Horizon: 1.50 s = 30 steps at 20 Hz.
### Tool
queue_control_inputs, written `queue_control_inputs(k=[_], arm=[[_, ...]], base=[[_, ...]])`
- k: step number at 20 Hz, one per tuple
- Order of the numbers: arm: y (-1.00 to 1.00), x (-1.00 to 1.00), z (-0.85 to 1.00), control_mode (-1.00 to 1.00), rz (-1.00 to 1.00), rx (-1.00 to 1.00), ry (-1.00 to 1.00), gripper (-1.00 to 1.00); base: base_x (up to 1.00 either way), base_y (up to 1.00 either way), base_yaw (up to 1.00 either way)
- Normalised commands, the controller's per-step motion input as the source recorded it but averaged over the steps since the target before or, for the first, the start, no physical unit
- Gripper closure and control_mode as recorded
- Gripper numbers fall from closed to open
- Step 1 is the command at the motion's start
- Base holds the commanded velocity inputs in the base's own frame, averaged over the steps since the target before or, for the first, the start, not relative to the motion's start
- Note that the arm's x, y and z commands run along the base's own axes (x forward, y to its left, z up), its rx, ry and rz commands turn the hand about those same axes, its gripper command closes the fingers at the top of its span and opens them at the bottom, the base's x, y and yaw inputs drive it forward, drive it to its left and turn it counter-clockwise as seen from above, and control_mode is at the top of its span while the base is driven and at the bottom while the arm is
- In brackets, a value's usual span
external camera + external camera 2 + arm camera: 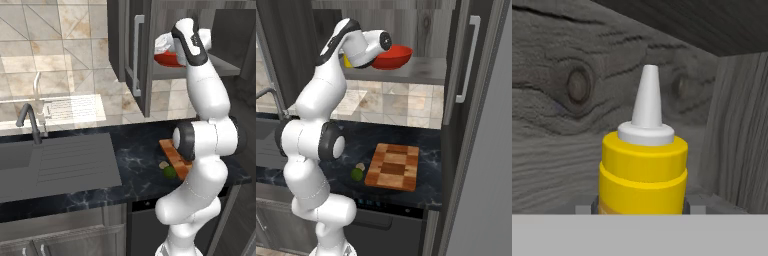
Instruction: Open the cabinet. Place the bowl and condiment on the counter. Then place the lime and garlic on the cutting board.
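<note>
Hand [640,209] is inside the open cabinet [461,65], its fingers flanking the bottle [644,172] low on its body; whether they grip it cannot be told. Bottle stands upright on the shelf [426,70], beside the bowl [393,56]. Step in hand: fetching the condiment. Next move calls for a confirmed grip, then a lift clear of the shelf and down to the surface [433,150]. Lime [357,174] and garlic [360,166] lie just beside the board [393,167].

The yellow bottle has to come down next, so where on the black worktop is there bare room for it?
Free: black marble worktop between grey drainboard and checkered wooden cutting board, and behind the board towards the tiled wall. Crowded: the board's left edge, where green lime and pale garlic bulb sit.
</note>
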Motion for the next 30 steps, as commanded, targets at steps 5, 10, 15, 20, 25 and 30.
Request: queue_control_inputs(k=[5, 10, 15, 20, 25, 30], arm=[[-0.04, -0.46, 0.0, -1.0, 0.0, 0.04, -0.02, 1.0], [-0.01, -0.47, 0.0, -1.0, 0.0, 0.03, -0.03, 1.0], [0.0, -0.5, 0.0, -1.0, 0.0, 0.01, -0.04, 1.0], [0.0, -0.48, 0.0, -1.0, 0.0, 0.0, -0.04, 1.0], [0.0, -0.44, -0.04, -1.0, 0.0, 0.0, -0.02, 1.0], [-0.02, -0.41, -0.09, -1.0, 0.0, 0.0, 0.0, 1.0]], base=[[0.0, 0.0, 0.0], [0.0, 0.0, 0.0], [0.0, 0.0, 0.0], [0.0, 0.0, 0.0], [0.0, 0.0, 0.0], [0.0, 0.0, 0.0]])
